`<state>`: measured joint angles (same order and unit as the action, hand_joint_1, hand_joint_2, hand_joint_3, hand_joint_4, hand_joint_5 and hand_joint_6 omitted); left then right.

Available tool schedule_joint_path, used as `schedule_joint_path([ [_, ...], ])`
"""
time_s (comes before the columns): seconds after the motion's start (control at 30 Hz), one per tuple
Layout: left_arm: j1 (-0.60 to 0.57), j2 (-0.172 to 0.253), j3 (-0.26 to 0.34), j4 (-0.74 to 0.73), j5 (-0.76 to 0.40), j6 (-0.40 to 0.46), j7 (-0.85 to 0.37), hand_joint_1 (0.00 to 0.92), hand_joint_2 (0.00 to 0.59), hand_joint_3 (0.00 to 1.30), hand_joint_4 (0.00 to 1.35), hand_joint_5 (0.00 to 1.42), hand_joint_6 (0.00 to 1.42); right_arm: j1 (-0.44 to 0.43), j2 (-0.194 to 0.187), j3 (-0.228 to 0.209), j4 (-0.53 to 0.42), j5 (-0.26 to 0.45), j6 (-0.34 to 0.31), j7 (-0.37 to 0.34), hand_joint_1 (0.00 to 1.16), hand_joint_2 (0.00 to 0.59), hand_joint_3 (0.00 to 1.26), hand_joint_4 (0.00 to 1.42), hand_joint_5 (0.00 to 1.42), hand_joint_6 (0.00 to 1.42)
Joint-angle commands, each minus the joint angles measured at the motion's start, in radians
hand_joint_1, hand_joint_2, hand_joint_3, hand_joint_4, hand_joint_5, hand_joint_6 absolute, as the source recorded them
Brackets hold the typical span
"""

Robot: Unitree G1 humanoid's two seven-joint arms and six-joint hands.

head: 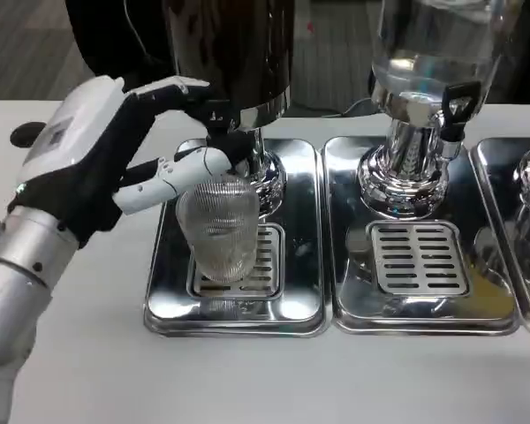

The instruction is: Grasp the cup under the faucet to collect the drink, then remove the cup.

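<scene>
Head view, read from the left: the left forearm rises from the lower left corner and carries the left hand over the white table, level with the dark dispenser. The hand's fingers are spread and it holds nothing. An upper finger reaches to the black faucet of the dark dispenser; whether it presses on the handle cannot be told. A lower white finger lies just above and to the left of the cup, its tip close to the rim; contact cannot be confirmed.

The cup is clear ribbed glass, standing on the slotted grate of the left drip tray, directly beneath the faucet. It lies below and to the right of the palm, outside the fingers' curl.

Further right, a second drip tray carries a clear dispenser with its own black tap. The edge of a third tray shows at the right border.
</scene>
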<state>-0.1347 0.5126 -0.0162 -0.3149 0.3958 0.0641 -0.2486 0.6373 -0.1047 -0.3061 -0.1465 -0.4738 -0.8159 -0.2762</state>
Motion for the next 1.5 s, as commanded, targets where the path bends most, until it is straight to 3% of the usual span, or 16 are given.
schedule_joint_path([
  [0.03, 0.030, -0.003, -0.014, -0.010, 0.001, -0.003, -0.016, 0.000, 0.086, 0.56, 0.39, 0.21, 0.00, 0.009, -0.003, -0.004, 0.000, 0.015, -0.015, -0.012, 0.78, 0.522, 0.42, 0.41, 0.33, 0.26],
  [1.5, 0.071, -0.021, -0.026, -0.032, 0.004, -0.010, 0.007, 0.000, 0.087, 0.53, 0.44, 0.23, 0.00, 0.010, -0.006, -0.012, 0.002, 0.031, -0.023, -0.011, 0.78, 0.522, 0.42, 0.41, 0.34, 0.26],
])
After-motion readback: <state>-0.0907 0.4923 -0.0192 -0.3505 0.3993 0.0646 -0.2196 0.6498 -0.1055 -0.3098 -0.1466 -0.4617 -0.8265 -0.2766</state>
